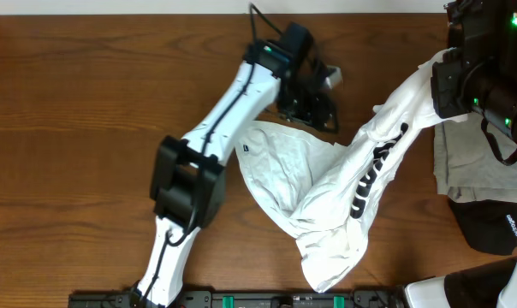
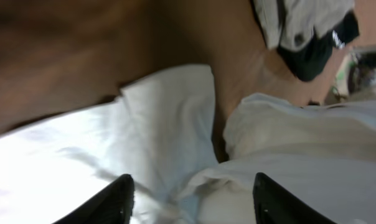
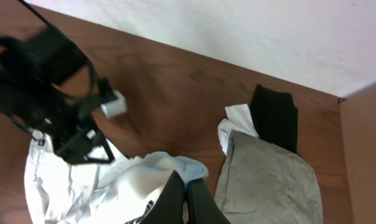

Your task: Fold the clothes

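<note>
Between the right gripper's (image 3: pixel 187 194) fingers, drawn nearly together, a bunched edge of the white T-shirt (image 1: pixel 327 184) is pinched and held up, so that the cloth hangs in a twisted band from the grip down to the table (image 1: pixel 79 94). The left gripper (image 2: pixel 194 198) stands with its fingers spread wide over the flatter part of the shirt, holding nothing; whether the tips touch the cloth cannot be told. The step in hand appears to be spreading the shirt flat before any fold. To do it well, close your left fingers on a single layer at an outer edge, not on a heaped wrinkle, then draw both arms apart evenly until the striped print lies untwisted. Keep the raised end clear of the grey-beige garment (image 1: pixel 468 158) and the black garment (image 1: pixel 498 227) lying just beside it.
</note>
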You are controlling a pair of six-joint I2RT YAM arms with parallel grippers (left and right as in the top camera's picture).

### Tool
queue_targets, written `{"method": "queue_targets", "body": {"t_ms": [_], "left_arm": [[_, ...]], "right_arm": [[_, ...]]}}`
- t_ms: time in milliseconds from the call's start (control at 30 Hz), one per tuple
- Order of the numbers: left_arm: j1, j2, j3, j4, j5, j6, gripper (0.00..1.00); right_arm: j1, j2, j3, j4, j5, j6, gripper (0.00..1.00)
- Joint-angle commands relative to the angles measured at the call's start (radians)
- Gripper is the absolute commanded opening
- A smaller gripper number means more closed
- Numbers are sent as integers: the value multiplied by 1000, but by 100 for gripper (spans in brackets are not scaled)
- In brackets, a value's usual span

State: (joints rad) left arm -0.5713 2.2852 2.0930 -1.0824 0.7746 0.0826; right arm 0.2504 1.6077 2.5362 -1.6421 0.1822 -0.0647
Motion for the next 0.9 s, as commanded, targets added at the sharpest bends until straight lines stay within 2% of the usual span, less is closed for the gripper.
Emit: {"method": "queue_targets", "body": {"t_ms": [0, 100, 300, 500, 533, 567, 600, 667, 700, 867], "left_arm": [[-35, 64, -8, -26, 46, 18, 64], [-62, 101, -10, -44, 49, 18, 66], [-100, 162, -10, -50, 48, 17, 79], [-121, 212, -14, -58, 44, 10, 79], [-122, 219, -14, -58, 44, 10, 75], [-124, 224, -14, -58, 43, 11, 64], [-124, 226, -14, -58, 36, 10, 50], [-124, 228, -14, -64, -11, 10, 13], [-124, 228, -14, -71, -42, 10, 6], [-108, 225, -14, -110, -245, -8, 6]], "right_arm": [[-16, -13, 8, 0, 19, 16, 1], [-16, -13, 8, 0, 19, 16, 1], [-15, -14, 8, 0, 8, 16, 1], [-16, -19, 8, 1, 0, 16, 1], [-16, -23, 8, 2, 1, 16, 1], [-16, -25, 8, 3, 1, 16, 1], [-16, -29, 8, 3, 1, 16, 1], [-16, -36, 8, 4, 1, 16, 2], [-16, -40, 8, 4, 1, 16, 1], [-16, -56, 8, 8, 1, 16, 1]]}}
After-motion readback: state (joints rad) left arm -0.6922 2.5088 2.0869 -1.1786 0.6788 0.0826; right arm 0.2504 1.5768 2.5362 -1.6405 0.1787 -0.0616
